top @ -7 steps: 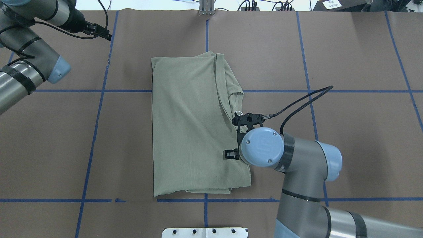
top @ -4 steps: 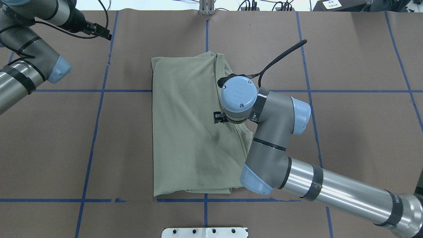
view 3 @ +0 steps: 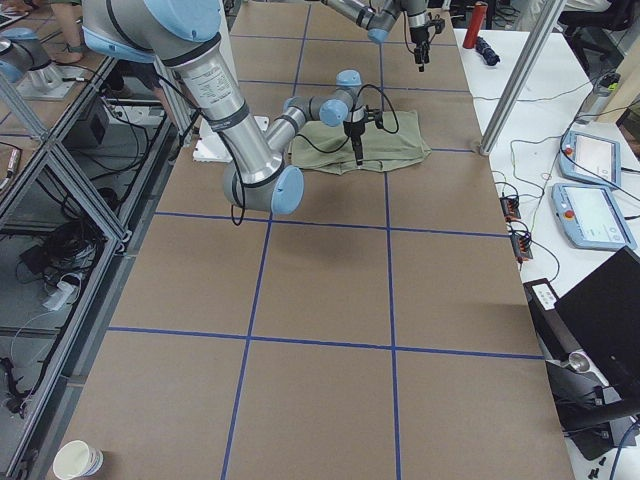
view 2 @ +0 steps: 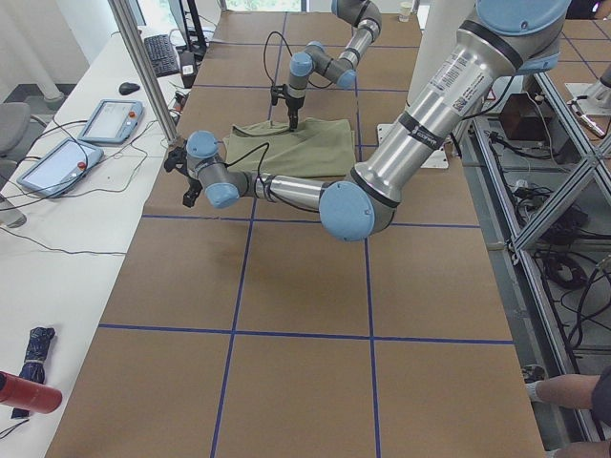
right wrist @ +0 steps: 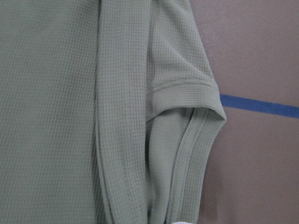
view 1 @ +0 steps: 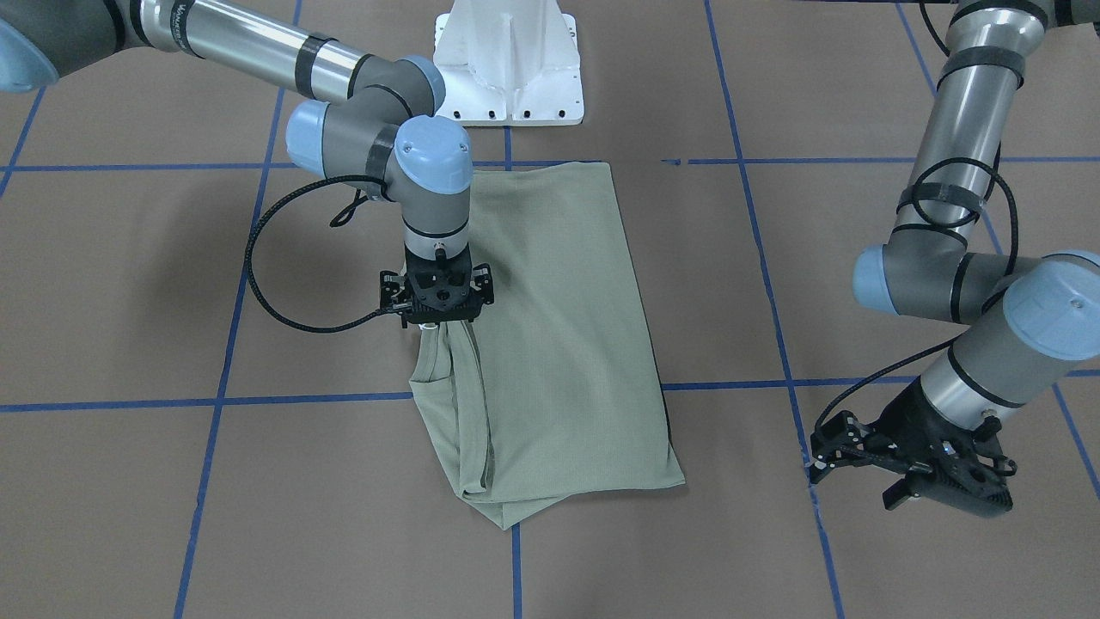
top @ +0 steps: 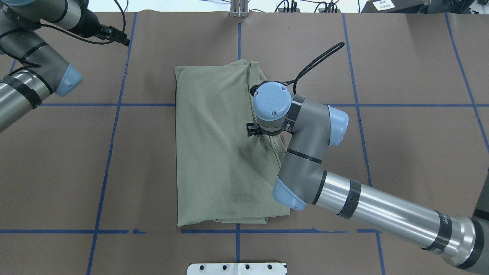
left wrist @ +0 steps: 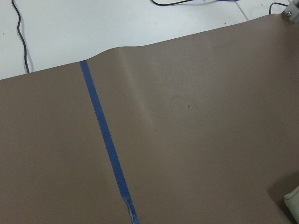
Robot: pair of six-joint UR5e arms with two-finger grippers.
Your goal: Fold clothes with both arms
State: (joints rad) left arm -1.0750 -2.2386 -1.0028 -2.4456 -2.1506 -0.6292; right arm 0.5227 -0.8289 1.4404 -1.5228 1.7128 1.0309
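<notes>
I could not tell whether the right gripper held the shirt.

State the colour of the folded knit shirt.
Pale sage-green knit shirt, clearest in right wrist view.
</notes>
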